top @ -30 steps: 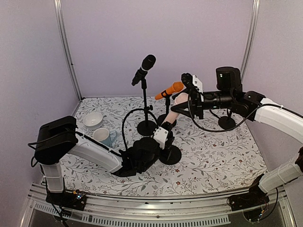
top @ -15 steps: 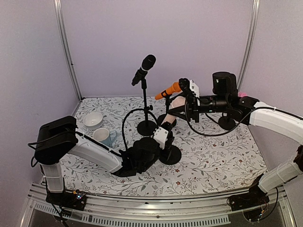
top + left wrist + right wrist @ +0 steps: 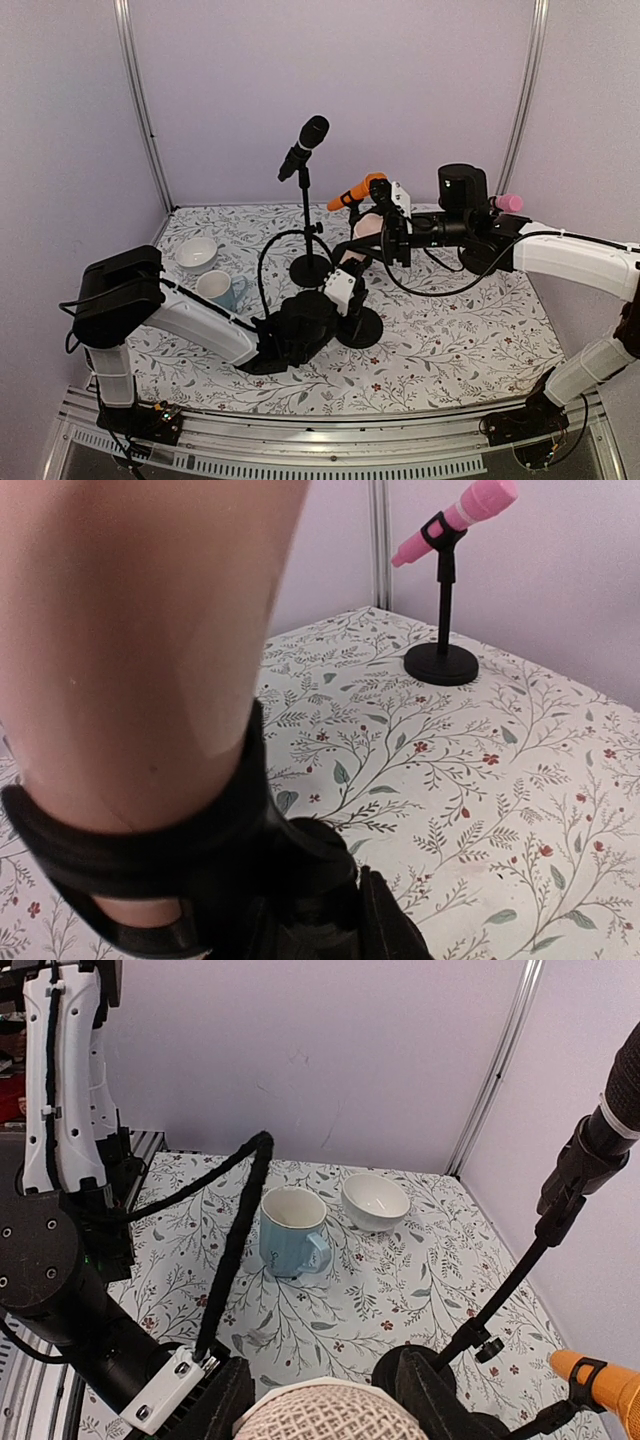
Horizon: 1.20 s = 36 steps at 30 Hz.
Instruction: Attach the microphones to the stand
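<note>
Right gripper (image 3: 325,1405) is clenched on the woven mesh head of the pale beige-pink microphone (image 3: 130,630). We note its smooth, matte barrel wrapped by the black clip of the short stand (image 3: 362,325) at mid-table. Left gripper (image 3: 350,280) is closed on that stand's stem.

Black microphone (image 3: 305,145), orange microphone (image 3: 355,190) and bright pink microphone (image 3: 455,520) sit clipped on thin, round-based stands. We log a glossy blue mug (image 3: 290,1232) and a white bowl (image 3: 375,1200) on the floral-print tablecloth (image 3: 450,330). The walls (image 3: 400,80) are plain lilac.
</note>
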### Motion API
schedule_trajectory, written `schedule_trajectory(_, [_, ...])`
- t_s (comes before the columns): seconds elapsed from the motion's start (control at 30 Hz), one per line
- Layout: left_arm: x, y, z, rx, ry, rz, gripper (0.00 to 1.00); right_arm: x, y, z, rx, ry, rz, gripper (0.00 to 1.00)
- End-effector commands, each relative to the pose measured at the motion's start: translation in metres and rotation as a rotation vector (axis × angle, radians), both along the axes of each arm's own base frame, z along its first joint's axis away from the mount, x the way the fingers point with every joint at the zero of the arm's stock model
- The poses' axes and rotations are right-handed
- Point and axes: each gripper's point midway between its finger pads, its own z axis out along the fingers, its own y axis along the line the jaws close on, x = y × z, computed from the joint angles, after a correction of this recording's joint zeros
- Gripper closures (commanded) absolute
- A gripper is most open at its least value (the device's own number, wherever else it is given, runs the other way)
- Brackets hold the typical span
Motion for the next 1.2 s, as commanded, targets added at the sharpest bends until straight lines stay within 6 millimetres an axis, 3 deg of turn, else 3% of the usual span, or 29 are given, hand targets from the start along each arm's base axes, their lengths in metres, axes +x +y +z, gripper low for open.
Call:
schedule_trajectory(0.0, [-0.018, -0.008, 0.047, -0.088, -0.103, -0.043, 1.00, -0.058, -0.095, -0.226, -0.675, 0.549, -0.147, 1.00])
schedule_trajectory(0.27, [-0.012, 0.013, 0.046, -0.151, -0.073, 0.005, 1.00, -0.062, -0.115, -0.208, -0.619, 0.460, -0.159, 1.00])
schedule_trajectory(0.4, [-0.007, 0.020, 0.046, -0.173, -0.057, 0.015, 1.00, -0.074, -0.115, -0.196, -0.534, 0.389, -0.092, 1.00])
schedule_trajectory(0.53, [-0.005, 0.019, 0.047, -0.184, -0.056, 0.017, 1.00, -0.067, -0.114, -0.187, -0.503, 0.312, -0.100, 1.00])
schedule_trajectory(0.67, [-0.006, 0.015, 0.046, -0.182, -0.053, 0.003, 1.00, -0.059, -0.106, -0.171, -0.471, 0.315, -0.114, 1.00])
schedule_trajectory(0.9, [-0.008, 0.010, 0.040, -0.171, -0.044, -0.022, 1.00, -0.051, -0.085, -0.109, -0.335, 0.297, -0.088, 1.00])
schedule_trajectory(1.17, [-0.010, 0.003, 0.033, -0.154, -0.044, -0.038, 1.00, -0.056, -0.066, -0.113, -0.458, 0.425, -0.020, 1.00])
